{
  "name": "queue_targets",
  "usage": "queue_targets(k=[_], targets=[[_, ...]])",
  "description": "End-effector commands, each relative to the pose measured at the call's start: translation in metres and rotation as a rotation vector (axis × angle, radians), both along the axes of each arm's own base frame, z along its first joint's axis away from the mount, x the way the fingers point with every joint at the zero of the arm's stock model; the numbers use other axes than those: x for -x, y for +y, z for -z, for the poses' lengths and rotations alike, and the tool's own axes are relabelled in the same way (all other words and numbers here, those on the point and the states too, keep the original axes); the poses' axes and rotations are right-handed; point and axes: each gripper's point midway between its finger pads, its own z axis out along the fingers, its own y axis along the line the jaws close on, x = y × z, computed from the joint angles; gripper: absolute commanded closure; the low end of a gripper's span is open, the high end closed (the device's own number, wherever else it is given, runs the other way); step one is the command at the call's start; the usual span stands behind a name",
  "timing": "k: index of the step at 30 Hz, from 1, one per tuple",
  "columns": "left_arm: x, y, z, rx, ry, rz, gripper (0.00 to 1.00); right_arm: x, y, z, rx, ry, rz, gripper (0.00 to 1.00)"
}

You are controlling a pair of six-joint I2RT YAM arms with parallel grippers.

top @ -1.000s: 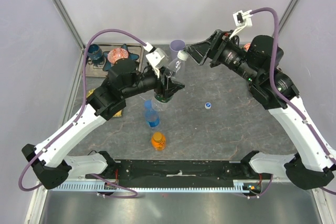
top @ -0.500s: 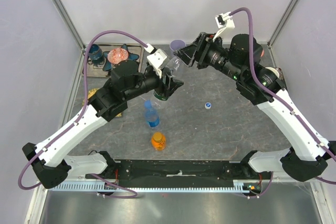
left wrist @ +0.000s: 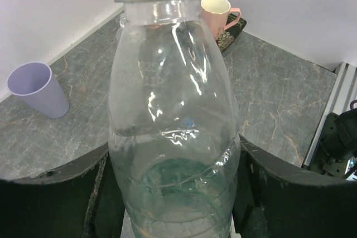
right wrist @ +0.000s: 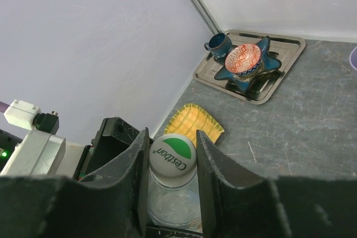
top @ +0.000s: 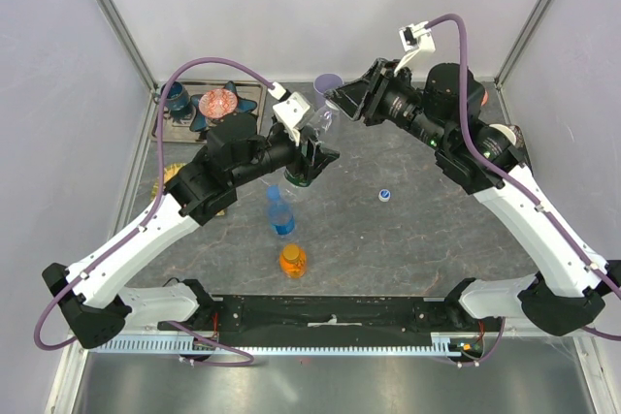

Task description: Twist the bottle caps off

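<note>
My left gripper [top: 309,157] is shut on the lower body of a clear bottle [left wrist: 173,121], held tilted above the table. Its black fingers [left wrist: 56,193] press both sides of the bottle. The bottle's white cap with a green leaf mark [right wrist: 173,157] sits on the neck. My right gripper [right wrist: 172,154] is shut on that cap, one jaw against each side. A bottle with a blue label and blue cap [top: 280,212] and a short orange bottle with an orange cap [top: 293,260] stand on the table. One loose blue cap [top: 385,195] lies to their right.
A purple cup [left wrist: 36,88] stands by the back wall, and a pink mug [left wrist: 216,15] at the back right. A metal tray [right wrist: 279,71] in the back left corner holds a patterned bowl [right wrist: 245,59] and a blue cup [right wrist: 216,42]. A yellow mat [right wrist: 192,124] lies near the left wall.
My right arm swung left to the bottle's top and its jaws closed on the white cap. The left gripper kept its hold on the bottle.
</note>
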Motion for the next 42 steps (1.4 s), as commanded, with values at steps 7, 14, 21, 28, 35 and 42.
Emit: queue_targets(k=[7, 14, 21, 28, 35, 42], targets=[[0.003, 0.002, -0.030, 0.054, -0.104, 0.006, 0.64, 0.013, 0.014, 0.025, 0.041, 0.017, -0.103, 1.00], [0.042, -0.006, -0.047, 0.113, -0.104, 0.213, 0.67, 0.039, 0.018, 0.019, 0.065, -0.074, -0.239, 1.00], [0.124, -0.001, -0.080, 0.249, 0.014, 0.731, 0.68, 0.092, 0.011, -0.007, 0.064, -0.268, -0.458, 1.00], [0.158, 0.025, -0.092, 0.264, 0.079, 1.025, 0.67, 0.143, 0.005, -0.017, 0.025, -0.446, -0.665, 1.00], [0.165, 0.028, -0.089, 0.270, 0.114, 1.101, 0.68, 0.198, -0.008, -0.015, 0.020, -0.619, -0.924, 1.00], [0.162, 0.026, -0.083, 0.262, 0.162, 1.111, 0.68, 0.200, -0.003, 0.008, 0.050, -0.585, -1.010, 1.00]])
